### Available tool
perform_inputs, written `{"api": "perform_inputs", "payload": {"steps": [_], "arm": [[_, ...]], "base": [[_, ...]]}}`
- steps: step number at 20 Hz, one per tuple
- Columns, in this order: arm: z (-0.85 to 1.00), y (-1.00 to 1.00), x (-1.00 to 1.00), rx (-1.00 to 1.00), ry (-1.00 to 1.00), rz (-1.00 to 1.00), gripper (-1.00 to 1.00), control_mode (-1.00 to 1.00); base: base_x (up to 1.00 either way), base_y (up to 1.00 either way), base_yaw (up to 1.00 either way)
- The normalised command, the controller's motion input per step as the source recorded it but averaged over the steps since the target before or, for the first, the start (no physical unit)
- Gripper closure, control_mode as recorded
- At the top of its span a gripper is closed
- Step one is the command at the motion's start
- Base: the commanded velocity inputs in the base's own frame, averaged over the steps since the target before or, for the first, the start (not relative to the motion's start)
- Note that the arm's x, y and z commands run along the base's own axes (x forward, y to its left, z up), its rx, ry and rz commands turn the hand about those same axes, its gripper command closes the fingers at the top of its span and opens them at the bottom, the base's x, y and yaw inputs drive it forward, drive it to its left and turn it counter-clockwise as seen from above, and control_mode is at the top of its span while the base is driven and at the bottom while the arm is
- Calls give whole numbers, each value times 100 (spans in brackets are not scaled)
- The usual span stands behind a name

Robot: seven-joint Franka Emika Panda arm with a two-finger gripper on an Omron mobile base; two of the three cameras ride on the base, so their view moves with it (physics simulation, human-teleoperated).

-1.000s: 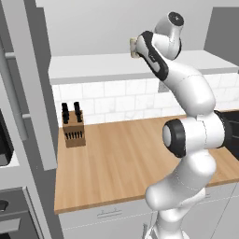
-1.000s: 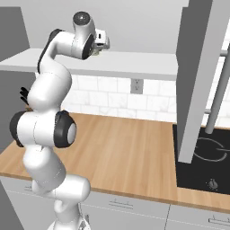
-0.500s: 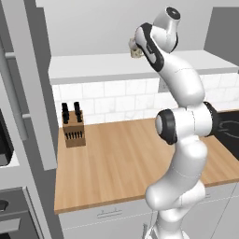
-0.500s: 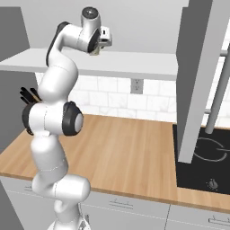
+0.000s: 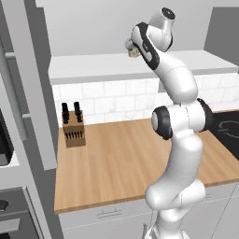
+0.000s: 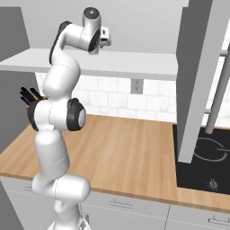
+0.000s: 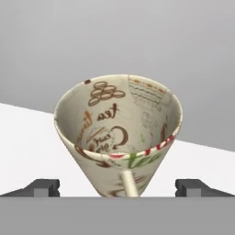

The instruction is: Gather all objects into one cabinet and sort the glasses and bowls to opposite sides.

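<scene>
Hand view: a beige mug (image 7: 120, 135), printed with brown lettering and a red and green rim band, sits at frame centre on the white shelf board (image 7: 27, 151), its mouth tilted toward the camera and its long axis running up and away. The gripper (image 7: 117, 187) stands spread wide, dark fingertips (image 7: 42, 187) apart from the mug's sides, grasping nothing. In the left base view the mug (image 5: 132, 47) shows at upper centre, beside the hand.
</scene>
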Motion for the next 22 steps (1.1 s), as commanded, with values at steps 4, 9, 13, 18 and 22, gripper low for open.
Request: {"api": "perform_inputs", "payload": {"steps": [4,9,13,18,22], "arm": [[0,16,33,0,5,3,100,-100],[0,19,15,0,6,1,100,-100],[0,12,0,0,5,0,100,-100],[0,14,0,0,6,0,100,-100],[0,14,0,0,4,0,100,-100]], "base": [[0,0,0],[0,0,0],[0,0,0],[0,0,0],[0,0,0]]}}
